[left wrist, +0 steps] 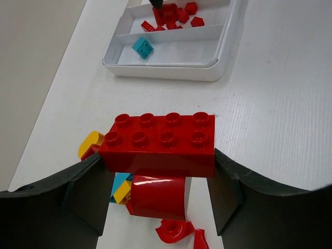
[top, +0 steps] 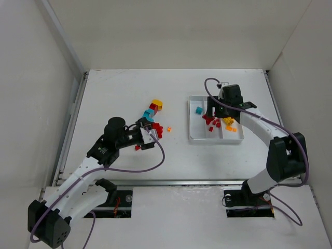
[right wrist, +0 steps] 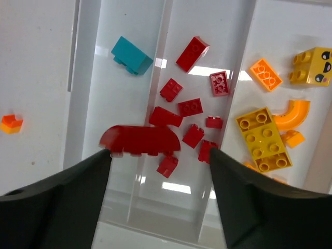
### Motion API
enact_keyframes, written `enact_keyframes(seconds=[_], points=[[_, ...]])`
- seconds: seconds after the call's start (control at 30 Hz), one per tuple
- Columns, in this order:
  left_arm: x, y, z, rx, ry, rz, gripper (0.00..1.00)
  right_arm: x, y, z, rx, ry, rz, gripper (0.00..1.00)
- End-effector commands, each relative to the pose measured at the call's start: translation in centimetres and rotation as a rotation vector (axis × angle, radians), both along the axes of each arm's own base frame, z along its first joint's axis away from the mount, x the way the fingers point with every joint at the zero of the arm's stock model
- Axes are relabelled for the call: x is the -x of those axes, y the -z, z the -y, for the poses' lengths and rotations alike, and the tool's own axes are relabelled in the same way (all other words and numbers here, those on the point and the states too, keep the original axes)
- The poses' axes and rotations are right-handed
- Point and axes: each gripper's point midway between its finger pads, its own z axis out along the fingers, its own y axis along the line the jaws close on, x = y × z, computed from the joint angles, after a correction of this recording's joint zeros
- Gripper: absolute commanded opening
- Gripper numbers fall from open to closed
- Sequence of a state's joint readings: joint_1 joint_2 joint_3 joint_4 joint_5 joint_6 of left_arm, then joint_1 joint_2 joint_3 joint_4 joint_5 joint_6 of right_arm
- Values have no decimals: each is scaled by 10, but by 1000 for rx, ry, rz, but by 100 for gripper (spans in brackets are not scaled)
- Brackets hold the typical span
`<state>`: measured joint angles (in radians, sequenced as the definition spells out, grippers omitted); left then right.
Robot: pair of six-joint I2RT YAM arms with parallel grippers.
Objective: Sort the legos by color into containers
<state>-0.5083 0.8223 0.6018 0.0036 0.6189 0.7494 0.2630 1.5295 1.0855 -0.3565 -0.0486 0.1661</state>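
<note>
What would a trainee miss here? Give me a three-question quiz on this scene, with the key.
1. True or false: the left gripper holds a teal brick.
2. Which colour of legos lies in the middle compartment of the tray? A teal, B red, C yellow.
3. How many teal legos lie in the tray?
Key: 1 false, it grips a red brick. 2 B, red legos. 3 one.
</note>
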Motion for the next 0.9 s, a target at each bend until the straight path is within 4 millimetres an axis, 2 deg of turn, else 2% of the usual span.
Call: enact_keyframes(seconds=[0.0,0.03,0.07,0.17,0.2,0.23,0.27,0.3,0.33,0.43,0.53,0.73,0.87], points=[[3,-25,4,59,26,56,0,-7,-12,-7,-5,-32,11,87],[4,-26,5,58,39,63,0,-5,-18,-10,-22,-47,20,100],[4,-28,6,63,39,71,0,-2,-24,-16,-45,-83,30,100],[3,-33,8,76,48,90,0,6,-67,-37,-66,-174,140,100],[2,-35,8,80,48,98,0,19,-81,-63,-74,-253,177,100],[2,-38,9,94,45,102,0,28,-114,-78,-92,-305,258,100],[1,-38,8,97,34,93,0,38,-128,-94,-108,-351,290,100],[-2,-42,8,103,25,109,0,58,-147,-127,-152,-451,341,100],[-2,-45,9,114,23,114,0,72,-166,-142,-206,-493,382,100],[-12,-50,6,124,-25,134,0,101,-199,-192,-456,-574,392,100],[-18,-50,4,125,-55,134,0,113,-198,-221,-552,-607,296,100],[-27,-56,2,139,-94,159,0,123,-191,-265,-560,-699,243,99],[-29,-58,1,142,-103,168,0,121,-178,-274,-553,-699,207,93]])
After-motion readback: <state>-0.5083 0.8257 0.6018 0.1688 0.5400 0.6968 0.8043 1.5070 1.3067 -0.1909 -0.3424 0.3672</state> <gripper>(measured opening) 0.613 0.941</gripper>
